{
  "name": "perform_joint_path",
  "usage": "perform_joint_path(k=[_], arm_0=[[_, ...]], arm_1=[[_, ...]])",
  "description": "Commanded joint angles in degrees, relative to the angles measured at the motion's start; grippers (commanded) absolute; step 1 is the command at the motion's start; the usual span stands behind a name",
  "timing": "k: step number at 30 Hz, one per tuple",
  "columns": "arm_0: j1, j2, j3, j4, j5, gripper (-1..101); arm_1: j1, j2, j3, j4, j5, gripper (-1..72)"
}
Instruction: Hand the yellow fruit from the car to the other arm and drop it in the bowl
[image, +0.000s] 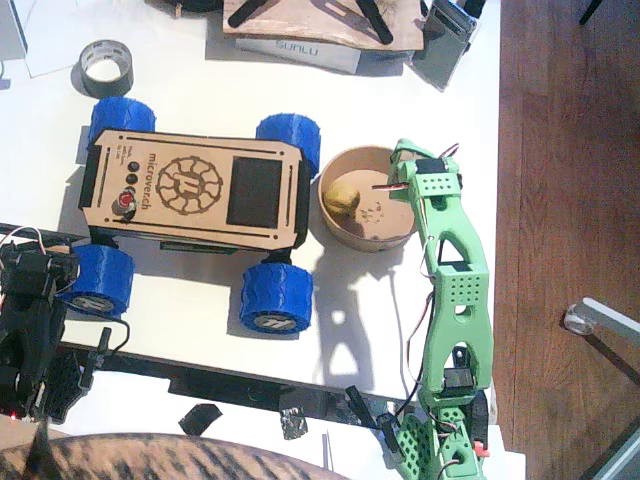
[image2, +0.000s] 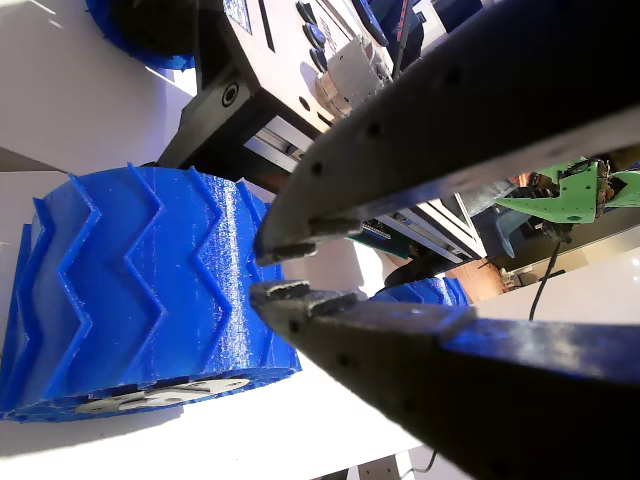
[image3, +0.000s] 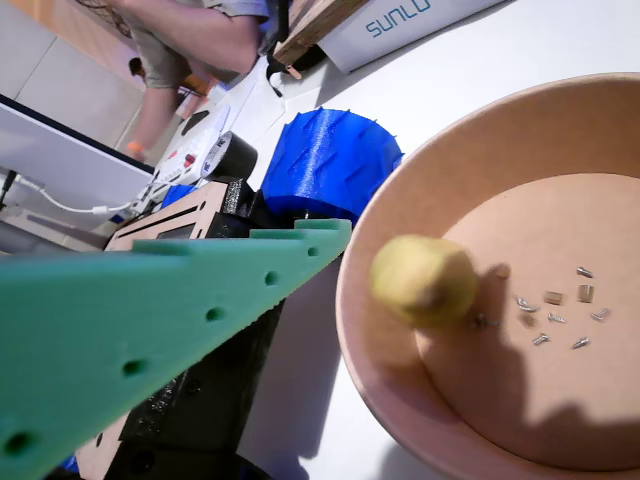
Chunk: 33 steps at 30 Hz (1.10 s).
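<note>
Already the yellow fruit (image: 342, 196) lies inside the bowl (image: 371, 241); the right gripper (image: 399, 163) hovers, jaws apart, while the left gripper (image2: 268, 272) is nearly closed, empty.

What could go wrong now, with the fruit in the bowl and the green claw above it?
The yellow fruit lies against the wall of the bowl. The right claw hangs over the rim, so pulling back carelessly might tip the bowl. The left claw sits right beside the car's blue wheel and could nudge the car.
</note>
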Motion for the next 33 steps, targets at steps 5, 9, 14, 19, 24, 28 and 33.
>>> perform_joint_path(k=[5, 9, 14, 19, 24, 28, 33], arm_0=[[-0.35, 0.35, -0.18, -0.44, 0.7, 0], [-0.35, 0.35, -0.18, -0.44, 0.7, 0], [-0.35, 0.35, -0.18, -0.53, 0.7, 0], [-0.35, 0.26, -0.18, -0.53, 0.7, 0], [-0.35, 0.26, -0.18, -0.53, 0.7, 0], [-0.35, 0.26, -0.18, -0.53, 0.7, 0], [-0.35, 0.26, -0.18, -0.53, 0.7, 0]], arm_1=[[-0.26, 1.32, -1.05, -0.62, -0.62, 2.8], [-3.6, 6.42, 7.29, -2.46, -0.26, 0.1], [-10.72, 19.25, 23.12, -4.31, -0.53, -0.1], [-17.4, 34.54, 37.27, -4.57, 0.09, -0.1], [-21.45, 53.35, 51.42, -4.66, -1.85, -0.1], [-21.97, 72.25, 65.65, -8.61, -3.52, -0.1], [-20.48, 98.88, 86.22, -14.94, -6.42, -0.1]])
